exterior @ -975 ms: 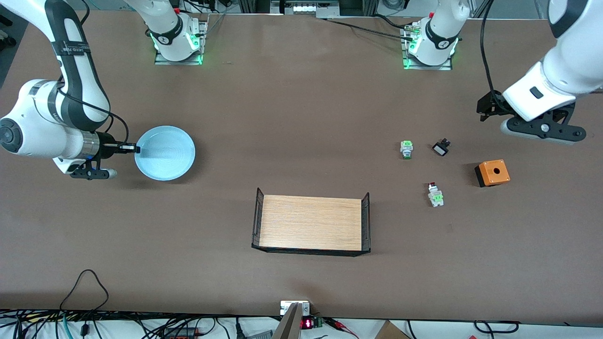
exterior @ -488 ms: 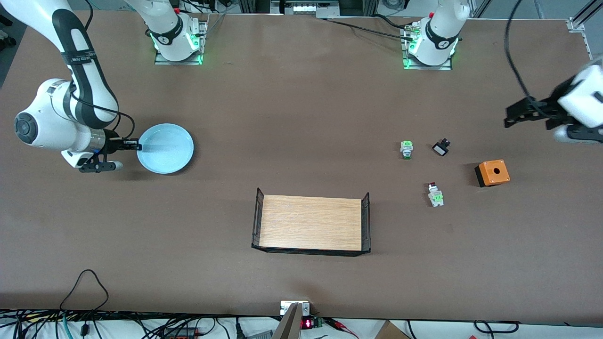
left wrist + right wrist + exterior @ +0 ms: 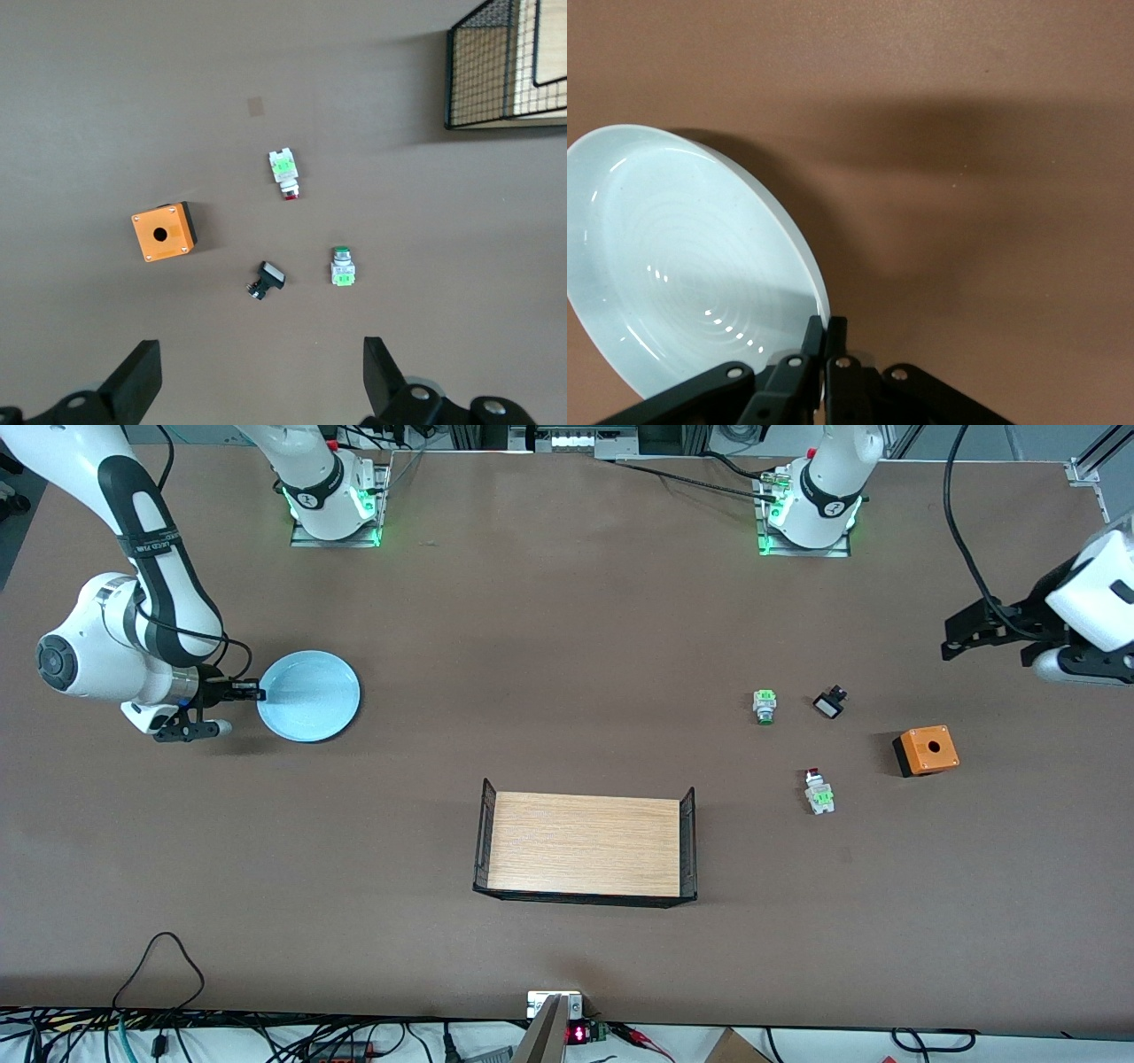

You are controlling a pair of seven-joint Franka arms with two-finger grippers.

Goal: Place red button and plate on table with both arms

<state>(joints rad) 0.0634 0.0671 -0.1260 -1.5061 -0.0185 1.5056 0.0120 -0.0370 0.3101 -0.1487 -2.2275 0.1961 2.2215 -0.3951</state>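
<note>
**Plate held at the right arm's end, red button among other parts on the desk**

The right hand (image 3: 252,691) is clenched on the rim of the plate (image 3: 310,695) over the desk (image 3: 567,646) at the right arm's end; compared with 0.5 s ago, plate and hand sit lower. The red button (image 3: 819,790) lies on the desk toward the left arm's end, unmoved, nearer the front camera than the green-capped switch (image 3: 765,706) and the small black part (image 3: 829,705), with the orange box (image 3: 926,750) beside it. The left hand (image 3: 961,638) hangs released, fingers (image 3: 133,382) spread wide, over the desk's edge at the left arm's end, shifted only slightly since 0.5 s ago. The wooden tray (image 3: 585,848) is unchanged.
</note>
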